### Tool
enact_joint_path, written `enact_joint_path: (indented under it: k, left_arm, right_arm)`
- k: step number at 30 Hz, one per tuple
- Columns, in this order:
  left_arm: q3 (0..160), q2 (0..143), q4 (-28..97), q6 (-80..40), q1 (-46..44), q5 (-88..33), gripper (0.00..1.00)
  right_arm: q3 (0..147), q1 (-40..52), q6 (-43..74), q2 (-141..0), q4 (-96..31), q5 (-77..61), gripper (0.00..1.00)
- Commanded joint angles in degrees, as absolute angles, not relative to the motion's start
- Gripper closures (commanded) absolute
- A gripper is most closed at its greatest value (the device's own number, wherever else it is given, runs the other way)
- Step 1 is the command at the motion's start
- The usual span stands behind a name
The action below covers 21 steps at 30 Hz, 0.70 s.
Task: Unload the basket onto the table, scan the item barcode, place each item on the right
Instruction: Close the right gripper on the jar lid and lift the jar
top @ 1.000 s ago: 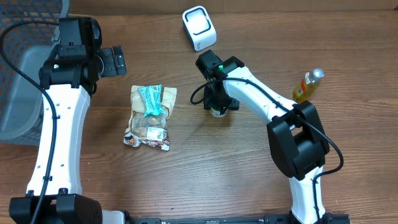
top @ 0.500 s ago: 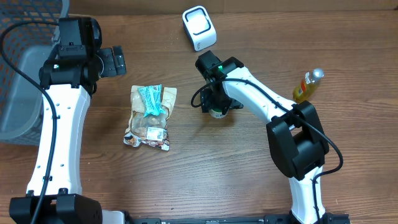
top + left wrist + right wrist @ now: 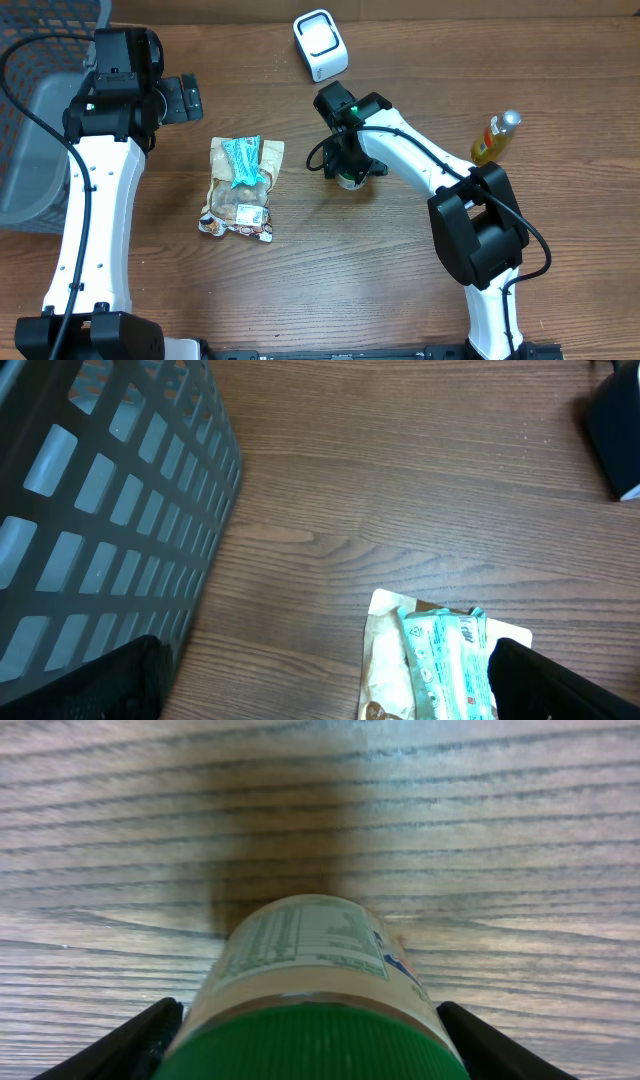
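Observation:
A jar with a green cap point(image 3: 310, 1050) and a printed label point(image 3: 349, 180) stands on the wood table. My right gripper point(image 3: 344, 163) comes down over it from above, and its black fingers point(image 3: 150, 1040) sit close on either side of the jar just under the cap; the gripper point(image 3: 308, 1020) is open, and I cannot tell whether the pads touch. The white barcode scanner point(image 3: 320, 45) stands at the back, beyond the jar. My left gripper point(image 3: 185, 98) hangs wide open and holds nothing, at the back left point(image 3: 320, 680).
A teal snack bar lies on a brown snack pouch point(image 3: 240, 190) left of centre, also under the left wrist point(image 3: 440, 660). A grey slatted basket point(image 3: 40, 150) fills the left edge point(image 3: 100, 510). A yellow bottle point(image 3: 495, 138) stands at the right.
The right jaws widened around the jar. The jar stays in place. The left arm has not moved.

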<state>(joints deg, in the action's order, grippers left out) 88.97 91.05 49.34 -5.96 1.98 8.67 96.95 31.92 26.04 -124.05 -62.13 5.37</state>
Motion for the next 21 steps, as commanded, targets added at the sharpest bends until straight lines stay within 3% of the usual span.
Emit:
enact_joint_path:
  k: [1,8,11,14,19,21]
  left_arm:
    - [89.36,91.11,49.30,-5.54,1.85,8.99,0.00]
    - [89.36,91.11,49.30,-5.54,1.85,8.99,0.00]
    - [89.36,91.11,49.28,-5.54,1.85,8.99,0.01]
    - [89.36,91.11,49.28,-5.54,1.85,8.99,0.00]
    - [89.36,91.11,49.30,-5.54,1.85,8.99,0.00]
    - [89.36,91.11,49.28,-5.54,1.85,8.99,0.01]
  right_arm:
    - [96.18,32.12,27.70,-124.33,-61.80,5.91,0.25]
    - [96.18,32.12,30.35,-124.33,-61.82,5.91,0.28]
    - [96.18,32.12,32.49,-124.33,-61.78,5.91,0.21]
    - [96.18,32.12,33.26,-124.33,-61.69,5.93,0.21]
    - [96.18,32.12,33.26,-124.33,-61.82,5.91,0.36]
    - [96.18,32.12,33.26,-124.33,-61.80,5.91,0.37]
